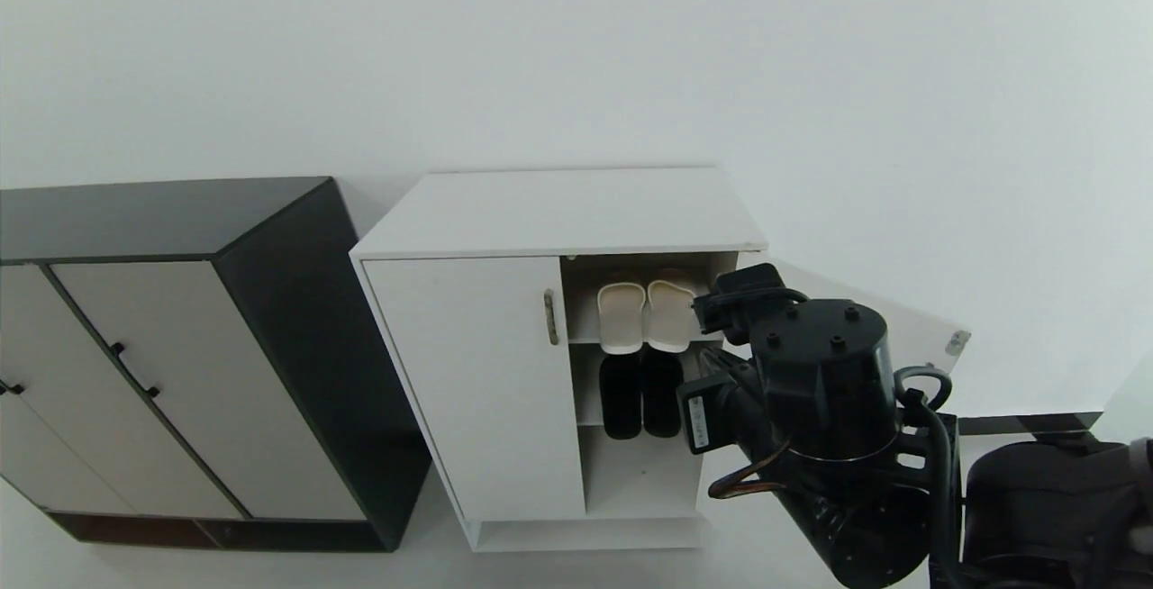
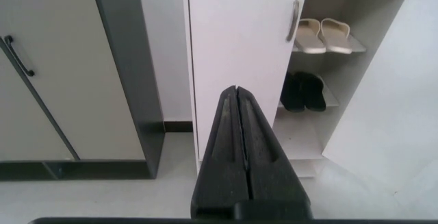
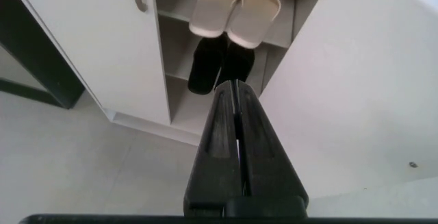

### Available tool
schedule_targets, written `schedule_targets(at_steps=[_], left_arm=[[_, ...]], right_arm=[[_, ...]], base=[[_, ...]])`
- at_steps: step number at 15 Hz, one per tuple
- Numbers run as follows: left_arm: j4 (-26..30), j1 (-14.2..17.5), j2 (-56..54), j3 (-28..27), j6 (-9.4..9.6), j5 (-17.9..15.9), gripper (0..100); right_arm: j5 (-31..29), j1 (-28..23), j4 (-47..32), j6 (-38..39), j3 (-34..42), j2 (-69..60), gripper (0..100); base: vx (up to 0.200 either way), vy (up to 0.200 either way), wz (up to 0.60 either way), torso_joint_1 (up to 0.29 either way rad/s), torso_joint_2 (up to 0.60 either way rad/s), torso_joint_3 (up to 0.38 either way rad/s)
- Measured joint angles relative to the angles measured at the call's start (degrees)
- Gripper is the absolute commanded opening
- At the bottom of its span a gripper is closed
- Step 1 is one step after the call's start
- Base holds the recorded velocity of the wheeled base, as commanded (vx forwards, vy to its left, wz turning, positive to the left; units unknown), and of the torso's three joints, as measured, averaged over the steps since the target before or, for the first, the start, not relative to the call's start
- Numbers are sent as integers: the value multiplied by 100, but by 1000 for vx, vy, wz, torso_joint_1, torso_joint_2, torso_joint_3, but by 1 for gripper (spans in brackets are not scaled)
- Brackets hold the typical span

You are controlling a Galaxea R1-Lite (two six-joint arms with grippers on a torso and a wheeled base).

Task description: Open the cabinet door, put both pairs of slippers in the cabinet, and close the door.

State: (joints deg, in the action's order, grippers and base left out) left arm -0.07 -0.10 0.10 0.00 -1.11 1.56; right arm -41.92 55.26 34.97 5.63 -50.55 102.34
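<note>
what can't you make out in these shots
Head view: the right arm covers the lower part of the open door and the cabinet's right wall.
Right wrist view: the right end effector covers part of the black slippers and the lowest compartment.
Left wrist view: the open door's outer edge is cut off by the frame.

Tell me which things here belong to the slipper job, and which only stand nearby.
Job:
white cabinet
its open right door
white slippers, on the upper shelf
black slippers, on the shelf below
left gripper and right gripper, both shut and empty

Nearby only:
dark cabinet with pale doors, on the robot's left of the white one
</note>
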Motion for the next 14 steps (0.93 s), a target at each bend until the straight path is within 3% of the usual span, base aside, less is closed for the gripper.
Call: schedule_targets(at_steps=[8, 14], left_arm=[[-2, 2, 0, 0, 0, -1, 0], [-2, 0, 0, 0, -11, 22, 0]], right_arm=[[-1, -16, 63, -90, 9, -88, 0], [32, -50, 72, -161, 32, -55, 0]], base=[[0, 0, 0, 248, -560, -312], [0, 0, 0, 115, -253, -135]])
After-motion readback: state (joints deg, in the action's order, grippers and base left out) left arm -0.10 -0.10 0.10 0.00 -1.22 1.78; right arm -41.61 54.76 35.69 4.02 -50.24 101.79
